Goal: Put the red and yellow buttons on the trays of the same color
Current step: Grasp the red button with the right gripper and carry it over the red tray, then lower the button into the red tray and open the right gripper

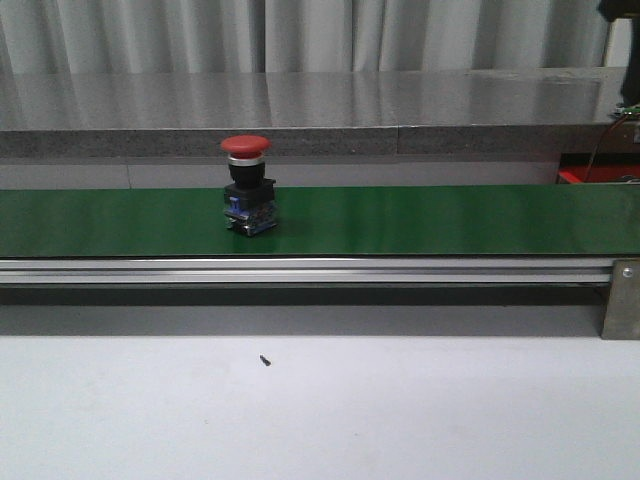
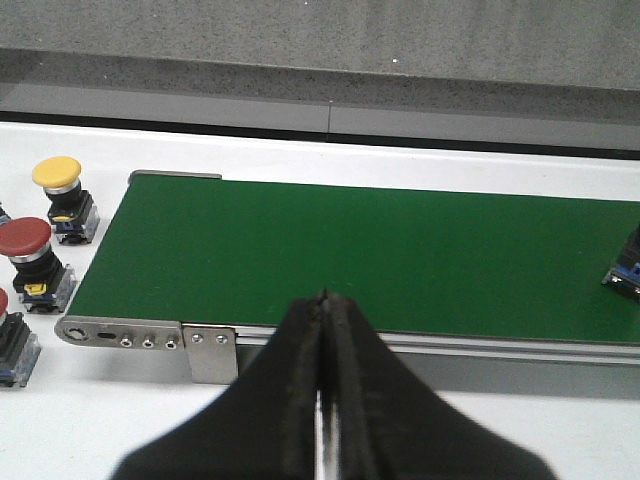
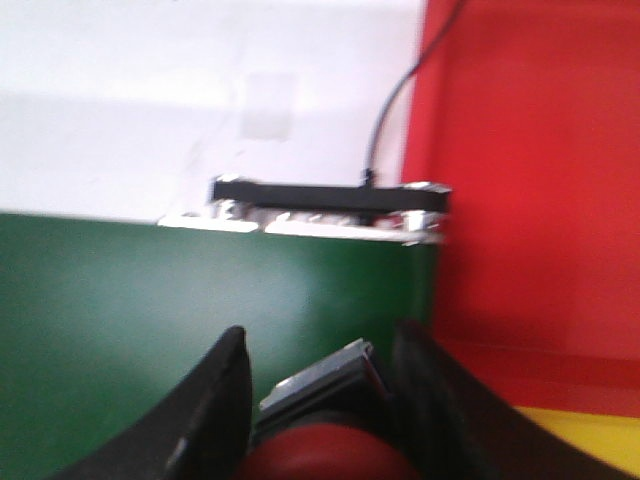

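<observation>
A red button with a black and blue base stands upright on the green belt; its base shows at the edge of the left wrist view. My left gripper is shut and empty, above the belt's near rail. My right gripper is shut on another red button, held over the belt's end beside the red tray. A strip of the yellow tray shows next to it. Only part of the right gripper shows in the front view.
Off the belt's other end, a yellow button and two red buttons stand on the white table. A black bracket and cable sit at the belt's end by the red tray. A grey ledge runs behind the belt.
</observation>
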